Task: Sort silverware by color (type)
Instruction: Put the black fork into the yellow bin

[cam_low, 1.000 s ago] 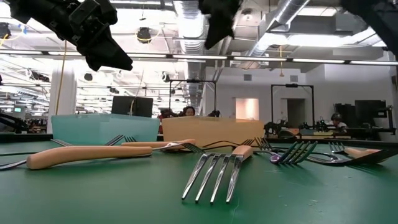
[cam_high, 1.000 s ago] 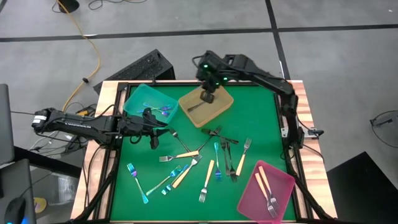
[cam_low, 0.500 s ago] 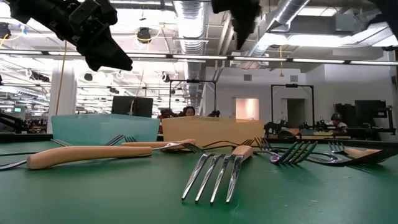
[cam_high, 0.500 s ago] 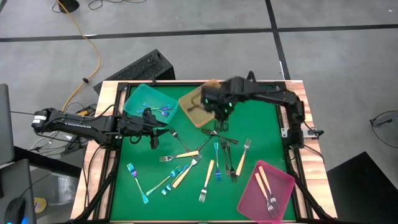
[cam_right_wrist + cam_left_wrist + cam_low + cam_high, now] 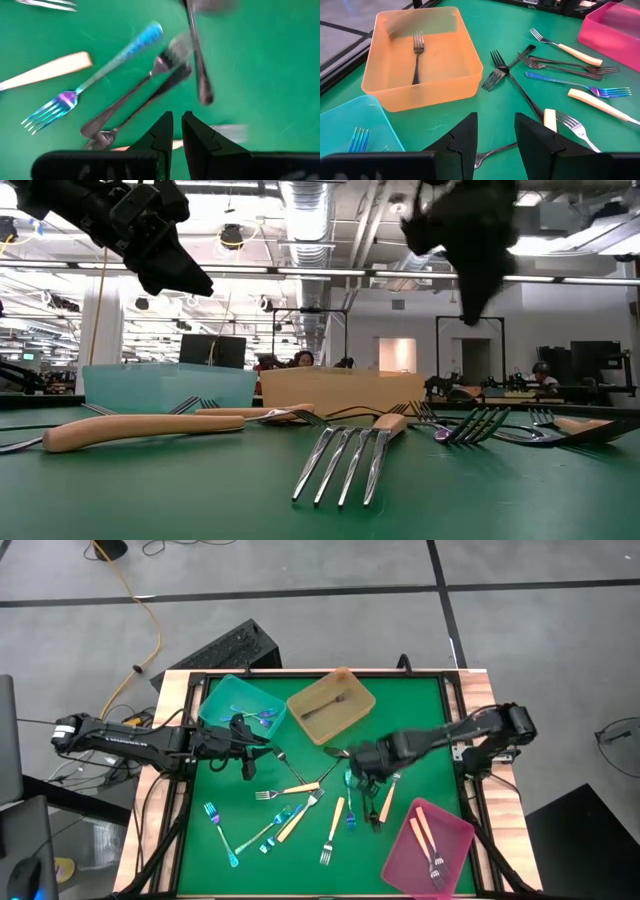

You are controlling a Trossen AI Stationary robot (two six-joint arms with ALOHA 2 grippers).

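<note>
Green felt mat (image 5: pixel 420 715), wood-framed. Nearest in low view: cream-handled fork (image 5: pixel 345 458), metal tines fwd. Loose silverware (image 5: pixel 335 800) mid-mat: iridescent teal, dark grey, cream. Pink tray (image 5: pixel 428 847), translucent plastic, holds 2 cream pcs. R gripper (image 5: pixel 365 772), fingers nearly closed, empty, now over grey forks; 1 s ago over amber tray (image 5: pixel 331 706) (1 grey fork inside). L gripper (image 5: pixel 248 735) part-open, empty, unmoved by teal tray (image 5: pixel 240 705).
</note>
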